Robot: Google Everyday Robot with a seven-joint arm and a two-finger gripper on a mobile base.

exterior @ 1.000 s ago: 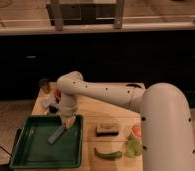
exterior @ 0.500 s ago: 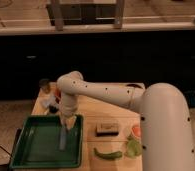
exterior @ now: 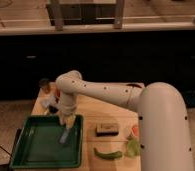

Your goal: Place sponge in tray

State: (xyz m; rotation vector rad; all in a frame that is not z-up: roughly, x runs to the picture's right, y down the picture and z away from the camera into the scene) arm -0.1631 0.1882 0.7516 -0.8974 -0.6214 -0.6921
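Starting nearest us, we see the tray (exterior: 28, 150) on the table's (exterior: 101, 112) front-left corner, w/ a long green veg (exterior: 108, 154) just off its right rim. Inside the tray, near that rim, the sponge (exterior: 64, 135) lies tilted, its upper end directly under the gripper (exterior: 64, 121), which points down over the tray's back part; we can't tell whether it grips the sponge. Further back sits a tan block (exterior: 107, 129) w/ dark top, then a small can (exterior: 44, 85) at the far-left edge.
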